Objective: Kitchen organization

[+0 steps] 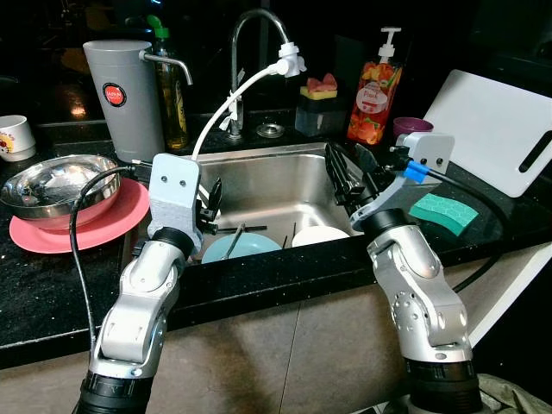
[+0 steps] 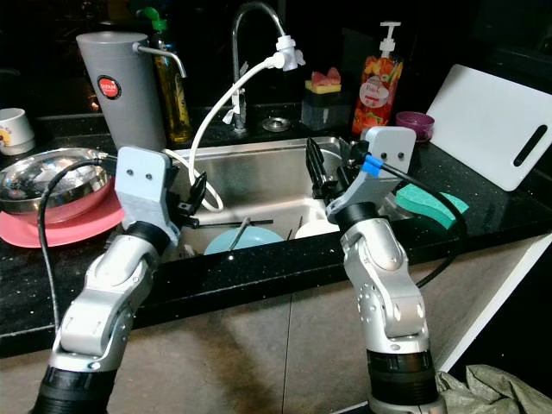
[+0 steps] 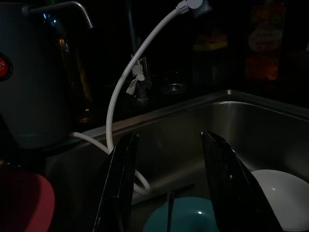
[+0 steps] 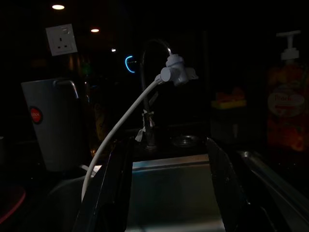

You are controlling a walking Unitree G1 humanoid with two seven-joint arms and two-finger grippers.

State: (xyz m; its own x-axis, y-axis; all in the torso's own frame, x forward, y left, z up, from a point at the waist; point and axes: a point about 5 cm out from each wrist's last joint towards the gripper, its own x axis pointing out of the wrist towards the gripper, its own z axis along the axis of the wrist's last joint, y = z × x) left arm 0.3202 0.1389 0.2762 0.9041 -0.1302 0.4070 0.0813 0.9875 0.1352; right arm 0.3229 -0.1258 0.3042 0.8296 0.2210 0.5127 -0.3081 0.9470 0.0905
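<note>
At the far left a white mug (image 1: pixel 15 137) is standing on the black counter (image 1: pixel 52 293), and beside it a steel bowl (image 1: pixel 53 182) is sitting on a pink plate (image 1: pixel 95 226). Behind them a grey jug (image 1: pixel 125 97) with a red badge is standing next to a green-capped bottle (image 1: pixel 172 95).

The left gripper (image 1: pixel 210 205) is hovering over the left side of the steel sink (image 1: pixel 276 177), its fingers (image 3: pixel 118 186) standing apart and gripping nothing. Below it, in the basin, a teal plate (image 1: pixel 240 247) is lying with a dark utensil (image 1: pixel 235 240) across it, and a white plate (image 1: pixel 321 235) is resting just beside it to the right. A white hose (image 1: pixel 226 108) is running from the head of the curved faucet (image 1: pixel 254 30) down into the basin.

The right gripper (image 1: pixel 348 178) is hanging over the sink's right side, its fingers (image 4: pixel 224 193) also spread wide and empty. Behind the sink, a dark holder with a yellow and pink sponge (image 1: pixel 321 87) is standing next to a pump bottle of orange soap (image 1: pixel 375 95). Farther right, a purple cup (image 1: pixel 412 128) is sitting on the counter, a green sponge (image 1: pixel 442 211) is lying near the counter's front edge, and a white cutting board (image 1: pixel 492 125) is leaning at the far right.
</note>
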